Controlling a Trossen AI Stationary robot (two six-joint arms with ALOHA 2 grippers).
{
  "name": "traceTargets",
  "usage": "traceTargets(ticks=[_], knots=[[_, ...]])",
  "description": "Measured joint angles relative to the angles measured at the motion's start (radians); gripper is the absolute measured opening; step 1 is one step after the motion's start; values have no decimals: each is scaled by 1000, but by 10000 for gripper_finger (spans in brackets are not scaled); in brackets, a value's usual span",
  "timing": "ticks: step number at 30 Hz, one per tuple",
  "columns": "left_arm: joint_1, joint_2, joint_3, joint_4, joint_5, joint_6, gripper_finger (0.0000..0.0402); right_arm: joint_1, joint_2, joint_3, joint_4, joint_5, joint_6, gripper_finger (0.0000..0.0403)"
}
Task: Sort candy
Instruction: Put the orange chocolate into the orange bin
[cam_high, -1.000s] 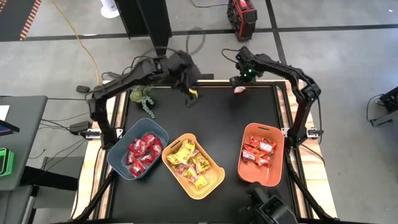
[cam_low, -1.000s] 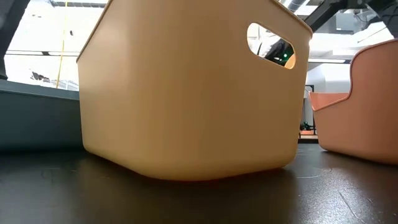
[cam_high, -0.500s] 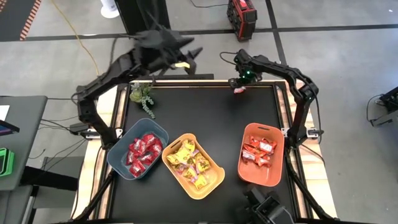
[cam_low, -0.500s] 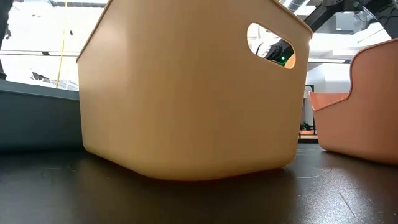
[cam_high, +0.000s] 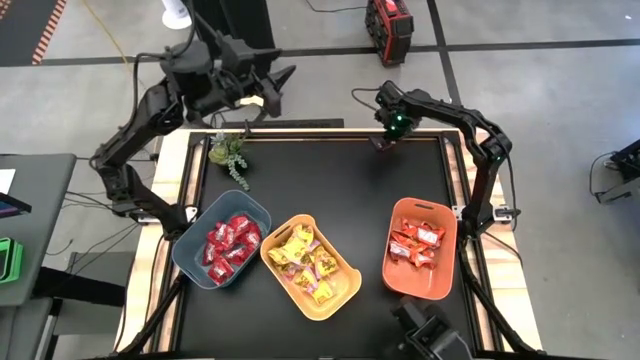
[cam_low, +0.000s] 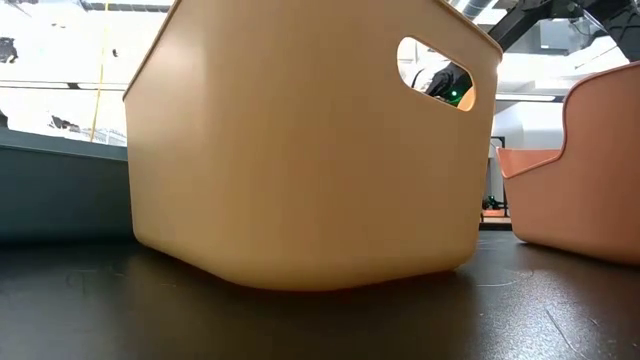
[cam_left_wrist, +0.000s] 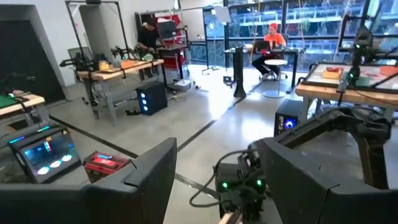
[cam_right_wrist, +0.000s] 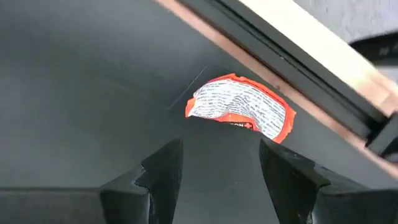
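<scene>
Right claw (cam_right_wrist: 221, 171) hangs open, empty, over the last orange-red candy (cam_right_wrist: 239, 109) by the bench's (cam_high: 330, 180) far edge. It's light, crinkly, slippery: pinch across its middle. Left claw (cam_high: 268, 88) open, raised beyond the bench.

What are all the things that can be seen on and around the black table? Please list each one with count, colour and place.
Blue-grey plastic bin: one, near left of the table, holding deep red wrapped candies, many.
Yellow plastic bin: one, near middle, holding yellow candies with pink marks, many.
Orange plastic bin: one, near right, holding orange-red and white candies, several.
Loose orange-red and white candy: one, on the table by its far edge.
Green plant sprig: one, far left corner.
Left gripper: raised beyond the far left edge, open; a small yellowish thing shows by its fingers.
Right gripper: open, just before the loose candy, not gripping it.
</scene>
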Motion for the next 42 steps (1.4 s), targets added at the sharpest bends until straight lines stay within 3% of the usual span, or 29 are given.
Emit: traceTargets(ticks=[7, 12, 25, 39, 42], knots=[[-16, 1, 0, -41, 2, -2, 225, -8, 0, 0, -11, 0, -209, 230], [-27, 7, 0, -63, 3, -8, 225, -4, 0, 0, 2, -1, -225, 237], [-43, 7, 0, -112, 4, -22, 225, 28, 0, -1, 125, 13, 281, 313], [-70, 7, 0, -176, 3, -52, 225, 45, 0, -1, -10, 96, 448, 388], [-70, 7, 0, -176, 3, -52, 225, 48, 0, -34, 28, 103, 464, 394]])
